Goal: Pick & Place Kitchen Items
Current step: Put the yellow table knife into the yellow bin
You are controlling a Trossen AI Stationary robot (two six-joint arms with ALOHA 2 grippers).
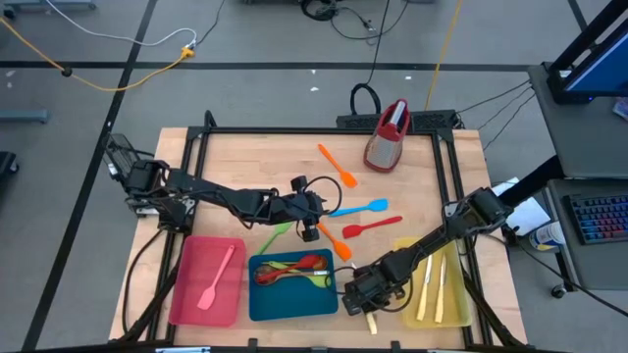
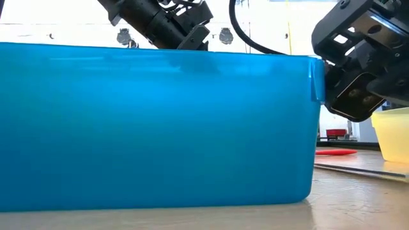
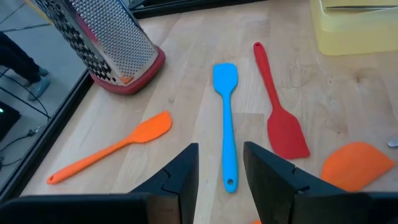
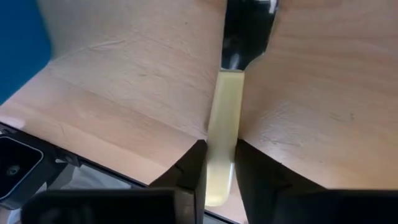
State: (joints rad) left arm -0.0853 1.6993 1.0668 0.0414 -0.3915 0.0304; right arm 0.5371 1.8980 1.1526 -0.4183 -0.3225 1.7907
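- Right gripper (image 4: 219, 177) – low at the table's near edge, between the blue tray (image 1: 290, 299) and the yellow tray (image 1: 461, 312); fingers pinching a cream knife (image 4: 222, 134) by its handle.
- Left gripper (image 3: 221, 180) – fingers spread, hovering over the blue spatula (image 3: 226, 124); orange spatula (image 3: 112, 149) and red spatula (image 3: 278, 109) to either side.
- Grater (image 3: 109, 43) beyond.

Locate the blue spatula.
In the high view the blue spatula lies mid-table, between the orange spatula and the red spatula, just beyond the left gripper.
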